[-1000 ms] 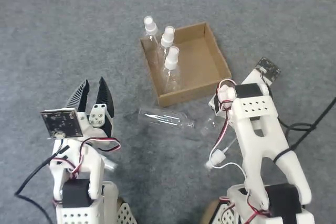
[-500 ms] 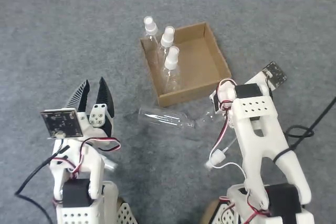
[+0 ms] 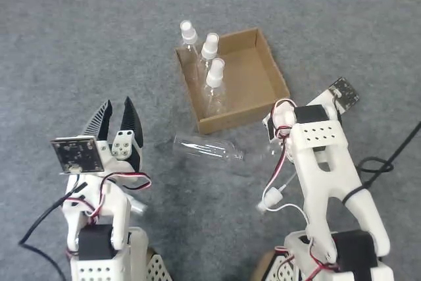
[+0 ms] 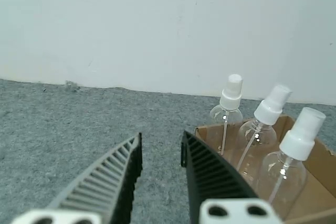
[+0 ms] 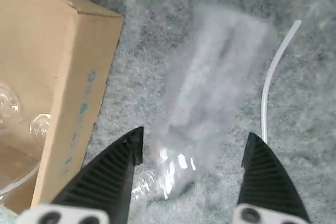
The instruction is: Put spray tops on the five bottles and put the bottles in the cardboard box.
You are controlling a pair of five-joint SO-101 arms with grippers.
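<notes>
Bottle (image 5: 210, 77) lying between wide-open right pincer (image 5: 195, 134), wrist turned since earlier, left pincer (image 4: 161, 136) slightly open, empty, unmoved

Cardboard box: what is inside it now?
Three clear bottles with white spray tops stand upright along one side wall of the cardboard box; the rest of its floor is bare. The box corner hides whether the farthest bottle has its base inside.

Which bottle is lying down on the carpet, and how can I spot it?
Find the brown open-topped cardboard box on the grey carpet. Just outside its near wall, between the two white arms, a clear plastic bottle lies on its side. Unlike the three clear upright bottles at the box with white spray tops, it has none.
</notes>
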